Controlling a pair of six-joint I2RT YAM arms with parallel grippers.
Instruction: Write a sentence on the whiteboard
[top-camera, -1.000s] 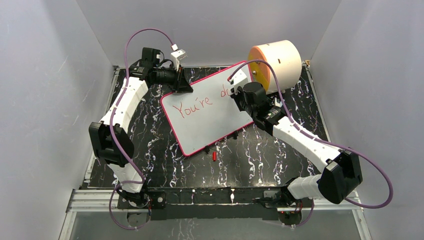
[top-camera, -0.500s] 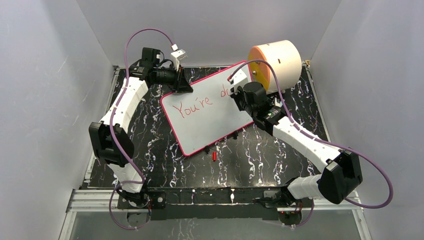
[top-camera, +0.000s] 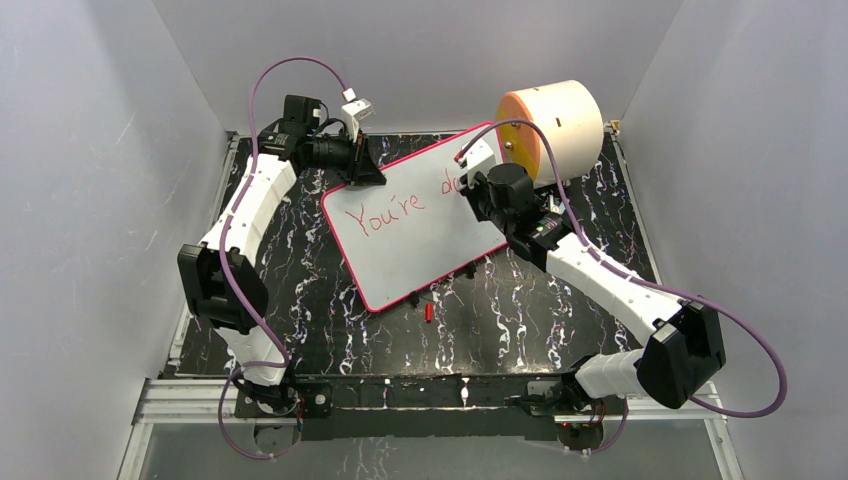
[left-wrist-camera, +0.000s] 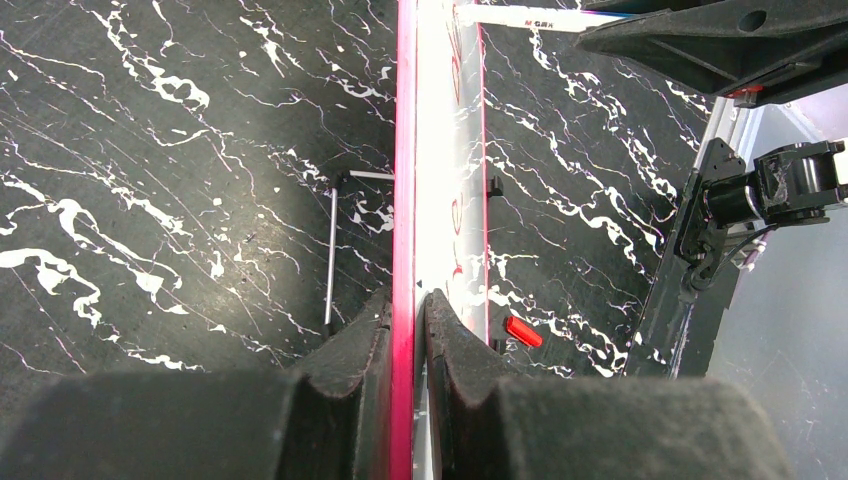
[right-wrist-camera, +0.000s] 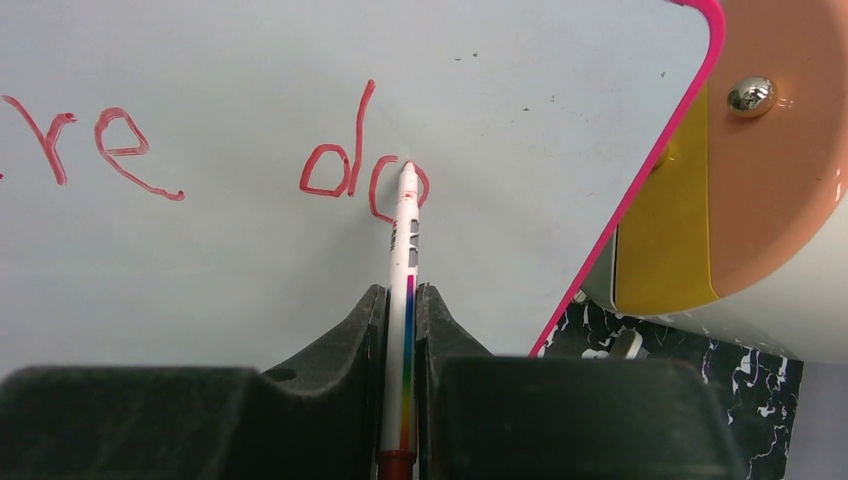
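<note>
The whiteboard (top-camera: 420, 225) with its pink-red frame lies tilted on the black marbled table. Red lettering of the sentence (top-camera: 385, 212) reads "You're", then "do" (right-wrist-camera: 350, 170) further right. My left gripper (left-wrist-camera: 408, 300) is shut on the whiteboard's far-left edge (left-wrist-camera: 404, 180), one finger on each face. My right gripper (right-wrist-camera: 402, 292) is shut on a white marker (right-wrist-camera: 404, 260) with a rainbow stripe. The marker's red tip touches the board at the top of the "o". In the top view the right gripper (top-camera: 478, 180) covers the end of the writing.
A cream cylinder with an orange face (top-camera: 555, 125) stands at the back right, touching the board's corner (right-wrist-camera: 770, 170). A small red cap (top-camera: 428, 312) lies on the table just in front of the board (left-wrist-camera: 523, 331). Grey walls close in on three sides.
The right gripper has shifted very slightly while the marker tip traces the "o". The left arm and the board have not moved.
</note>
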